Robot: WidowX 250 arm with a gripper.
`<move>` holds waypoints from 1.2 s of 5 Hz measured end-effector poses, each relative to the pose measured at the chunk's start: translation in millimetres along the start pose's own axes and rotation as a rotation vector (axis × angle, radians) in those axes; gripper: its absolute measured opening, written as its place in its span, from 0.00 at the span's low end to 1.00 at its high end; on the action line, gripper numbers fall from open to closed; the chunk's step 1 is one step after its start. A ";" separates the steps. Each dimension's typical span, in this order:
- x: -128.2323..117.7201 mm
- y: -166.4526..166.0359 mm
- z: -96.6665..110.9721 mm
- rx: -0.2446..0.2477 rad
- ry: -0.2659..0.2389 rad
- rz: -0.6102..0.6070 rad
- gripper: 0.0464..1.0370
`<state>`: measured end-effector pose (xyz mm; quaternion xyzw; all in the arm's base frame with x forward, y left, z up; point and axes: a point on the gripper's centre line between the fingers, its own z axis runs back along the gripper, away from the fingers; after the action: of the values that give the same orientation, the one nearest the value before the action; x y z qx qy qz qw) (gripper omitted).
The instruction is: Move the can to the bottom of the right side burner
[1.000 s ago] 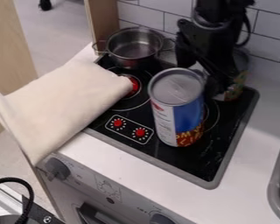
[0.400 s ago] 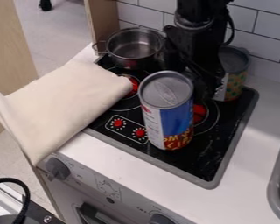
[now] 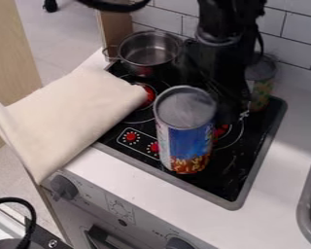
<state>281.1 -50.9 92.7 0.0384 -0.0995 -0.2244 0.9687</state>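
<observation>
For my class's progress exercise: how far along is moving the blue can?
Looks done: the blue can is at the near side of the right burner. In hand: the gripper is close behind the can; whether it grips it is unclear. Probably left: backing the gripper away.

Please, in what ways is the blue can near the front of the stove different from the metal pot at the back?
The blue can is taller than it is wide, while the metal pot is low and wide. The blue can has a closed top; the metal pot is open. The blue can wears a printed, colourful label, but the metal pot is plain and shiny, with a handle at its side. Both are round and upright.
</observation>
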 end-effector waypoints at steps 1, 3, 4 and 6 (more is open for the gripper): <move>10.3 5.6 7.9 0.022 -0.029 0.044 0.96; 33.8 20.7 16.3 0.151 -0.093 0.297 0.96; 28.6 32.6 15.8 0.232 -0.075 0.431 0.96; 5.0 82.8 14.5 0.229 -0.032 0.573 0.96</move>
<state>317.7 20.6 117.6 0.1143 -0.1462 0.0700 0.9801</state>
